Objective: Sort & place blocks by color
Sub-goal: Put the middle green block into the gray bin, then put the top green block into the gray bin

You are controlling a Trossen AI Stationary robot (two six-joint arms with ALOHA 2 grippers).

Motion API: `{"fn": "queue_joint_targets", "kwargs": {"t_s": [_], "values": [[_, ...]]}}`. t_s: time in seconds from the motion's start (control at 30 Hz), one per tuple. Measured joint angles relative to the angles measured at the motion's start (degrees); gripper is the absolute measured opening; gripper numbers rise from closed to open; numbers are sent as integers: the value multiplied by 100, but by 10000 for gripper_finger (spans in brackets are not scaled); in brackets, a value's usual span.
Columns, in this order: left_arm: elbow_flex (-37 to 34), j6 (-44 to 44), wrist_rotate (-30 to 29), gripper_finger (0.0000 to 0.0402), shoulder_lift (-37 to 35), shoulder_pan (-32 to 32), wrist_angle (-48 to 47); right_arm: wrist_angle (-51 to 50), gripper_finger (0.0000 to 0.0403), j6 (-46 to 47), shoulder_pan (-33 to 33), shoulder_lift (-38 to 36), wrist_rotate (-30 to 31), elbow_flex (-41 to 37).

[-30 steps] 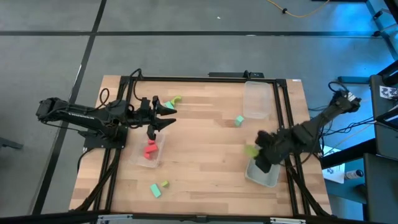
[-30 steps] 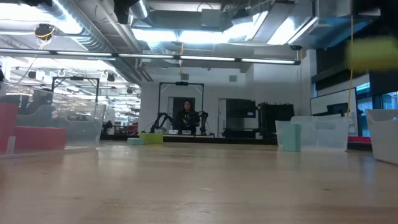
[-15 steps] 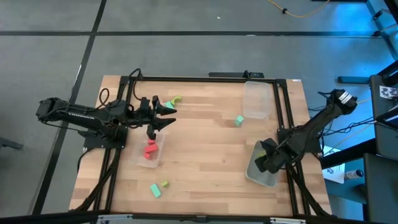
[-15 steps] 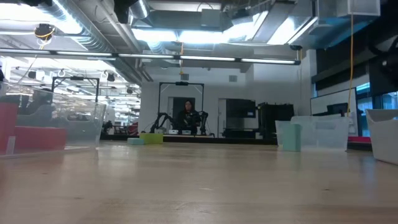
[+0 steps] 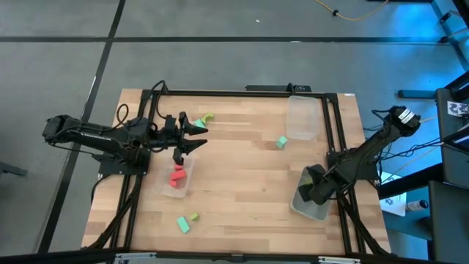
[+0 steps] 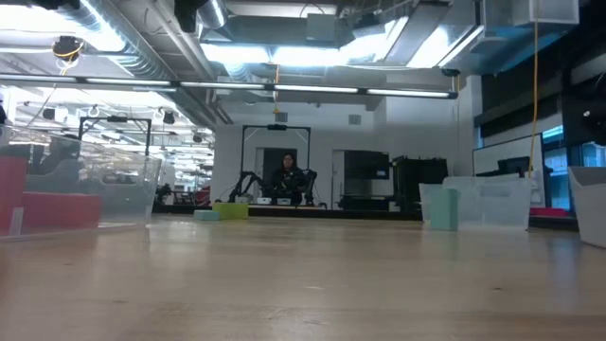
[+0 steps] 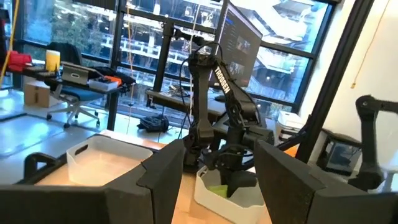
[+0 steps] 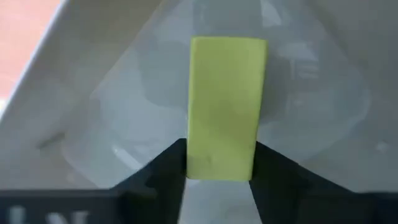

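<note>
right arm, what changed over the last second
The right gripper carried its yellow-green block from above the table beside the clear tray down into that tray, near the table's right front corner. The block sits between the fingers, low over the tray floor; release isn't clear yet. The left gripper, the red blocks and the loose blocks stayed put.

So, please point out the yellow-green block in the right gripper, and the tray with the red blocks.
yellow-green block (image 8: 226, 106), right wrist view, middle of its front face
tray with the red blocks (image 5: 187, 181), high view, its clear right wall
</note>
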Motion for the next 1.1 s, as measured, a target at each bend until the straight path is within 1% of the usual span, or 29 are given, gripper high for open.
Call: {"fn": "queue_joint_targets", "kwargs": {"t_s": [0.1, 0.17, 0.27, 0.33, 0.37, 0.4, 0.5, 0.6, 0.63, 0.7, 0.77, 0.87, 0.93, 0.97, 1.03, 1.1], "values": [[0, 67, 0, 188, -1, 1, 61, -266, 245, -185, 2, -48, -83, 225], [0, 67, 0, 188, 0, 2, 66, -483, 301, -469, 0, -92, -178, 415], [-2, 65, -1, 188, 0, 2, 90, -1039, 355, -685, 1, -206, -195, 795], [-2, 63, 1, 188, -2, 2, 114, -1397, 370, -813, 2, -310, -174, 1105], [-2, 63, 5, 188, -2, 0, 111, -1468, 374, -884, 2, -351, -64, 1279], [-2, 42, 27, 188, -16, 2, 103, -1432, 375, -921, 2, -377, 154, 1439], [-4, -55, 103, 188, -161, 0, 104, -1102, 374, -1132, -38, -454, 1208, 1836], [-7, -127, 268, 188, -327, 1, 35, -202, 373, -1605, -302, -448, 2479, 1931], [-6, -132, 312, 188, -389, 2, 3, 309, 373, -1892, -436, -452, 2822, 1877], [-4, -277, 327, 188, -515, 2, -173, 1495, 373, -2675, -777, -441, 3315, 1693], [-4, -523, 326, 188, -642, 2, -365, 2745, 373, -3577, -1175, -369, 3537, 1470], [-4, -843, 361, 188, -786, 63, -697, 4550, 373, -4848, -1875, -228, 3448, 1129], [-7, -994, 377, 188, -847, 105, -927, 5560, 373, -5644, -2370, -116, 3073, 966], [-6, -1034, 390, 188, -855, 118, -955, 6015, 373, -6045, -2610, -73, 2834, 897], [-4, -1078, 403, 188, -852, 142, -1023, 6902, 373, -6687, -3098, 21, 2174, 859], [-4, -1143, 403, 188, -809, 163, -1009, 7536, 373, -7220, -3513, 63, 1466, 859]]}}
